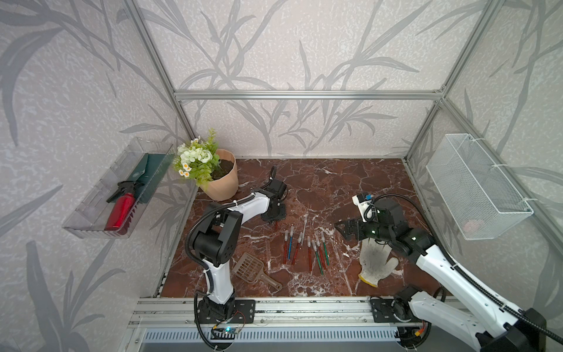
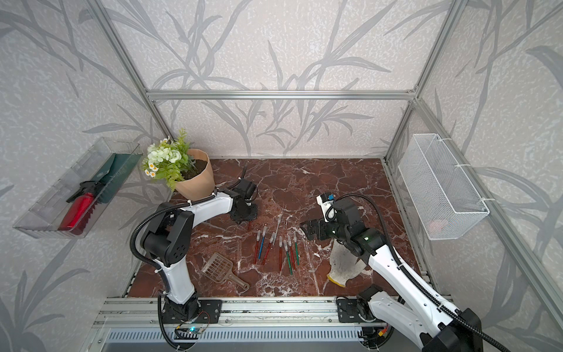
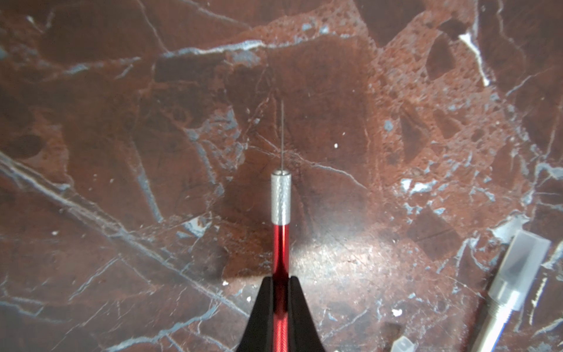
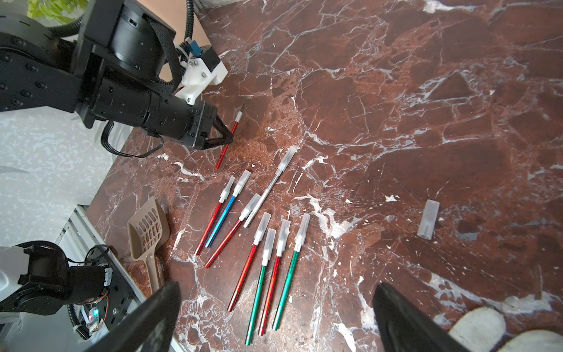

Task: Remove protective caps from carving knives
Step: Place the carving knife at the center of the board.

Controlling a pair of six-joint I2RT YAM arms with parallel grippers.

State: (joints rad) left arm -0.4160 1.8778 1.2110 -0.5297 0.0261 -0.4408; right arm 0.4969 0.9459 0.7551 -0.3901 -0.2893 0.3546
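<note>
Bearing carving knives (image 4: 243,275), red-brown marble tabletop (image 1: 350,176) sits between leaf-patterned walls (image 1: 304,45).

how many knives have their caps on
8, clustered mid-table: silver rearmost, red, blue, red toward the left arm, red, green, red, green toward the right arm. None looks hidden.

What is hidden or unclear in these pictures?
- Left wrist view: bottom edge cuts off the rear of the red knife; blade edge-on, shape unclear.
- Both top views: the left tool covers most of that knife.
- Both top views: mesh blurs a pink thing in the basket.
- Top views: the right arm covers part of the glove.
- Right wrist view: edge cuts off the right tool except its fingertips.
</note>
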